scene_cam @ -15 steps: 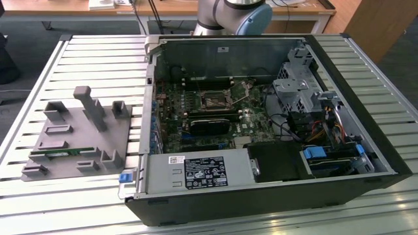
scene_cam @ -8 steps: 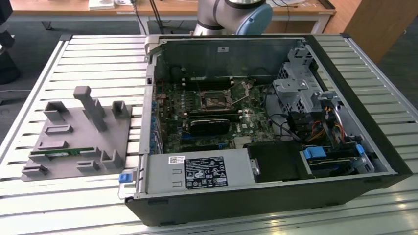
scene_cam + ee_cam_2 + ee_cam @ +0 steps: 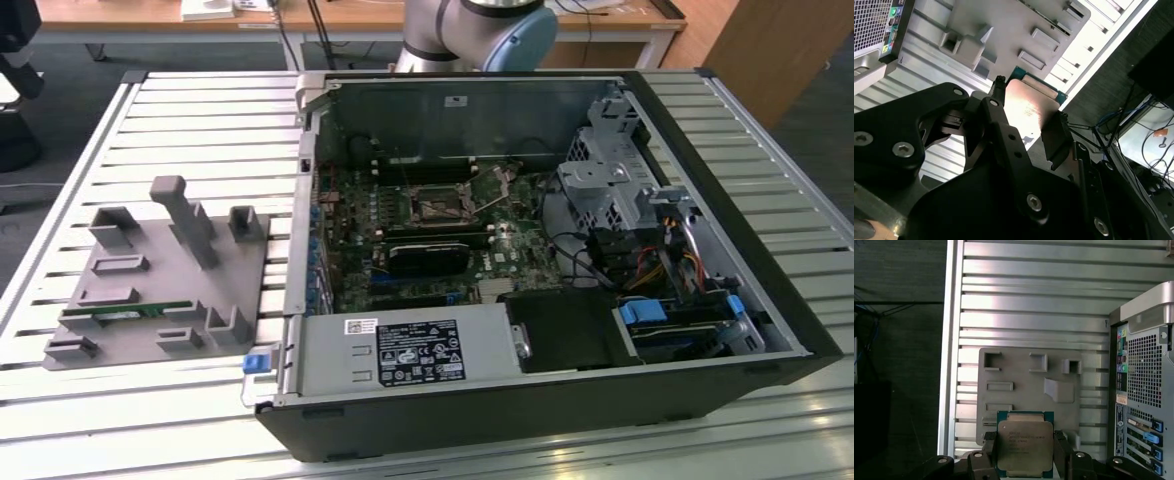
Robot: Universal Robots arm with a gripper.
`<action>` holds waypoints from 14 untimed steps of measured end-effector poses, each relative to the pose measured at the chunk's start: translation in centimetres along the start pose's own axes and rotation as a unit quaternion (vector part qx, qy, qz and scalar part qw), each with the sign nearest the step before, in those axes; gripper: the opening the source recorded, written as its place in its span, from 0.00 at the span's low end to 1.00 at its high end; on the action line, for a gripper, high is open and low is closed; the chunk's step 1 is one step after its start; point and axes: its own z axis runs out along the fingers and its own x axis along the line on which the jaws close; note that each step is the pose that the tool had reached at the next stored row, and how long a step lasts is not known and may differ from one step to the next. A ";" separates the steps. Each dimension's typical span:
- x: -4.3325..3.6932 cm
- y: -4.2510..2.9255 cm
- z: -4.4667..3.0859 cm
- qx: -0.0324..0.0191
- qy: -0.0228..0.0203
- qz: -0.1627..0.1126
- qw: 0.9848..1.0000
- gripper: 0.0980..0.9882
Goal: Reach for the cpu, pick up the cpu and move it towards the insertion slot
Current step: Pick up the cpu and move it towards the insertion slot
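Silvery flat square cpu [image 3: 1025,442] clamped by opposite edges in fingers of black pincer [image 3: 1025,456], grey moulded holder plate [image 3: 1026,377] beyond the fingertips. Risk: slip or tilt from narrow edge grip, dropping chip onto plate.

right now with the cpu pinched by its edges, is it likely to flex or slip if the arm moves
Probably stiff: the cpu looks like a flat plate with a metal top, and it sits straight in both wrist views. It may slip or twist, since the gripper grips only two thin opposite edges. It is likely light for its size, being so thin.
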 end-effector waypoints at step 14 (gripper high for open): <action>-0.72 -0.01 0.03 0.000 0.000 0.000 1.000 0.49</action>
